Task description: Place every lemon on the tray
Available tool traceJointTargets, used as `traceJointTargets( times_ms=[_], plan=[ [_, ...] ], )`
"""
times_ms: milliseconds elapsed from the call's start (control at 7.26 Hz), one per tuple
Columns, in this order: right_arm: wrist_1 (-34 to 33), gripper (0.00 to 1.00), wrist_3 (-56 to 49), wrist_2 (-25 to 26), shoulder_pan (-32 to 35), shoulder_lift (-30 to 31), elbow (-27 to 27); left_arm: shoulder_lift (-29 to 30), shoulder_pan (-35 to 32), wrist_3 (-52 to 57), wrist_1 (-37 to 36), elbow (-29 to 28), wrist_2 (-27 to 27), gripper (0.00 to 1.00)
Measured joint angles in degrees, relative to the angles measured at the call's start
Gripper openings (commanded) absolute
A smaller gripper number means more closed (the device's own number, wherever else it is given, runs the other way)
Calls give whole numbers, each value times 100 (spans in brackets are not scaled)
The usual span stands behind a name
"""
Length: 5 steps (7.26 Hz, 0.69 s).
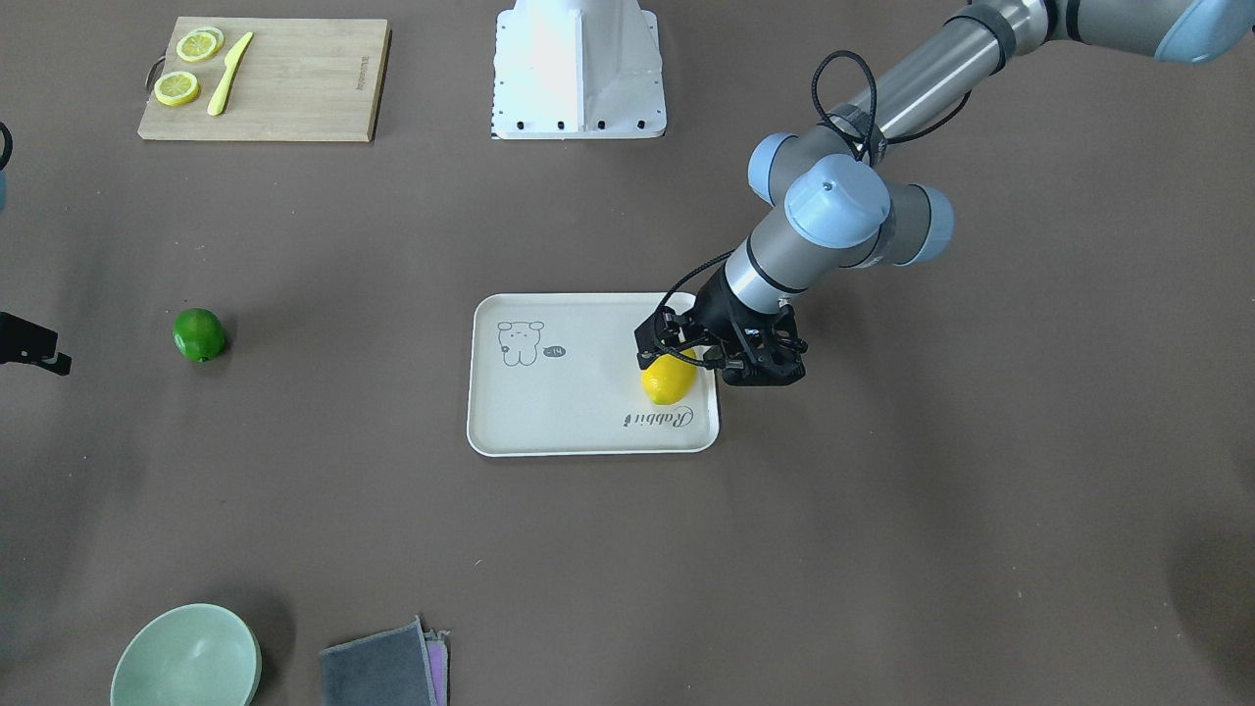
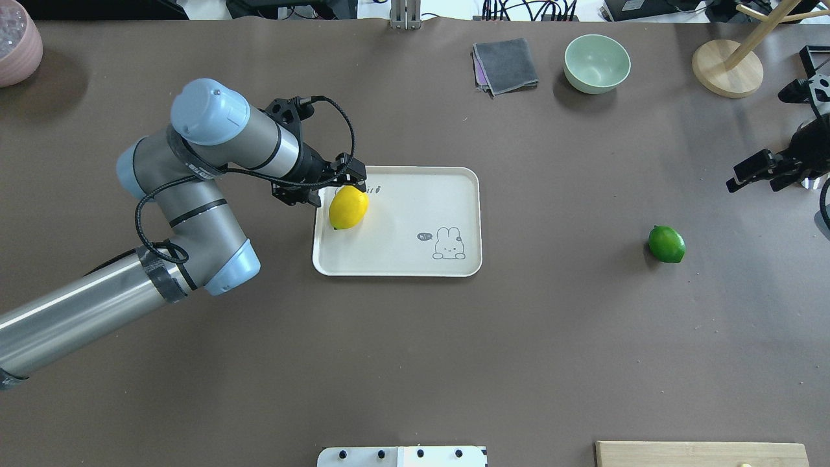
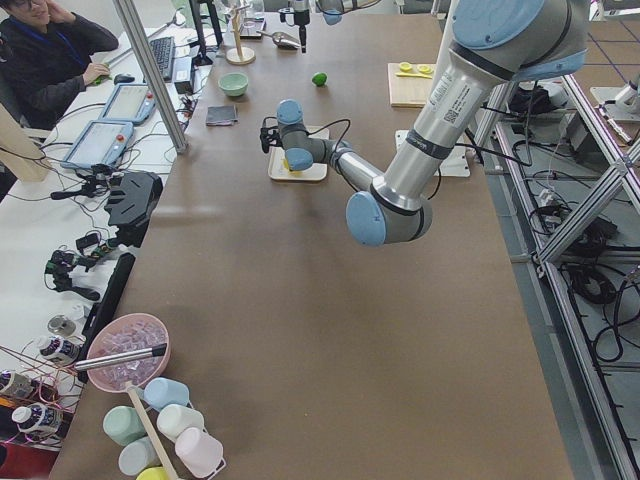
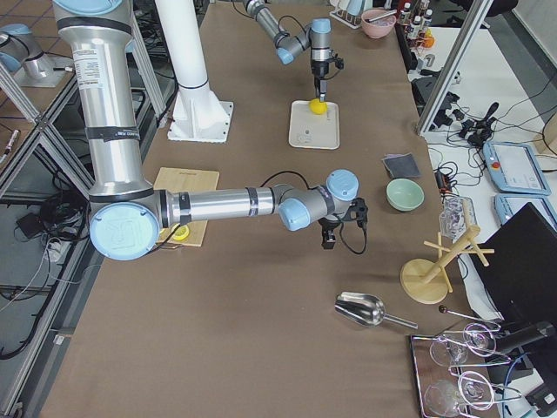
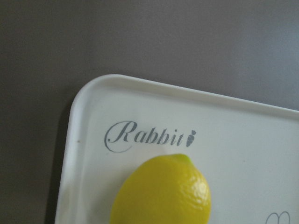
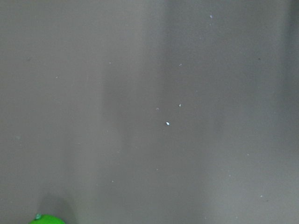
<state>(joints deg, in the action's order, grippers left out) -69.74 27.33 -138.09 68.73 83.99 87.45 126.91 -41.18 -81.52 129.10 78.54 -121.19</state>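
My left gripper (image 2: 336, 186) hangs just over the yellow lemon (image 2: 348, 207), open. Lemon lies in a corner of the tray (image 2: 415, 194), long axis diagonal, tip toward the Rabbit script (image 5: 149, 136). Green lemon (image 2: 666, 244) lies on the brown tabletop (image 2: 519, 357), well apart from the tray, long axis roughly front-to-back. Right gripper (image 2: 752, 172) at the edge, open.
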Motion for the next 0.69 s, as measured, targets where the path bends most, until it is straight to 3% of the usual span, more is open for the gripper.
traceJointTargets(
  times_ms=[275, 688],
  plan=[
    [-5, 100, 569, 9, -41, -71, 136, -183, -690, 462, -83, -104, -374, 98],
    [-54, 100, 1662, 291, -500, -119, 594, -872, -1638, 2586, -240, -286, -931, 98]
  ],
)
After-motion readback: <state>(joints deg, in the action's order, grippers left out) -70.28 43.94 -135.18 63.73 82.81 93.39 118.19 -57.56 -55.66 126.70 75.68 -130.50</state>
